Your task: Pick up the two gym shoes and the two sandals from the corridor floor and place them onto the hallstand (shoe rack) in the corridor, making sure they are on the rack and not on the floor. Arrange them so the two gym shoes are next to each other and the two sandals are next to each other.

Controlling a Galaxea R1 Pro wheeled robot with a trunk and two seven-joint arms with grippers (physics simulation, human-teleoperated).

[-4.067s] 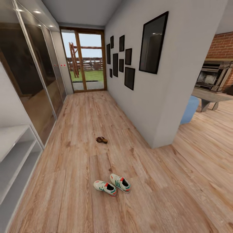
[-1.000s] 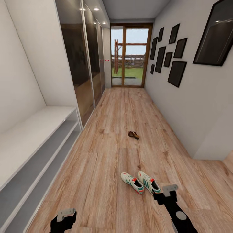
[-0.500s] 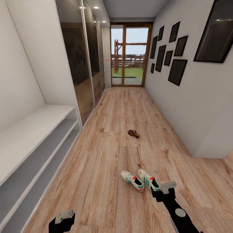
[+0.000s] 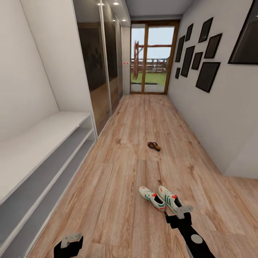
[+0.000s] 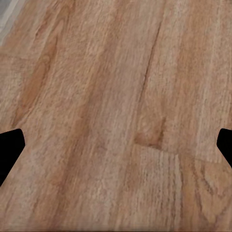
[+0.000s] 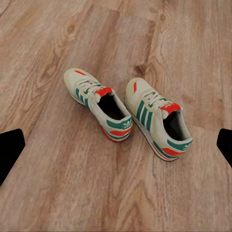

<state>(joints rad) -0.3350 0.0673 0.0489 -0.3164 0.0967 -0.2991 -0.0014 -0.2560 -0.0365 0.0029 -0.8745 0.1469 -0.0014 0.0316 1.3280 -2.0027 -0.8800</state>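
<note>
2 gym shoes point(image 4: 160, 199), 1 visible sandal point(image 4: 154, 146), 1 hallstand point(image 4: 43, 150).

Wood-plank corridor floor point(image 4: 118, 186), two gym shoes point(image 4: 161, 199) side by side, a sandal beyond

Narrow corridor point(image 4: 143, 118) floored in light brown wood-grain planks. White wall point(image 4: 229, 107) on one side, hung with a cluster of black frames point(image 4: 200, 53). Opposite, dark glossy sliding wardrobe doors point(image 4: 100, 71) under recessed ceiling spots point(image 4: 115, 3). At the far end, wood-framed glass doors point(image 4: 152, 57) opening on grass, fence and bright daylight.
</note>
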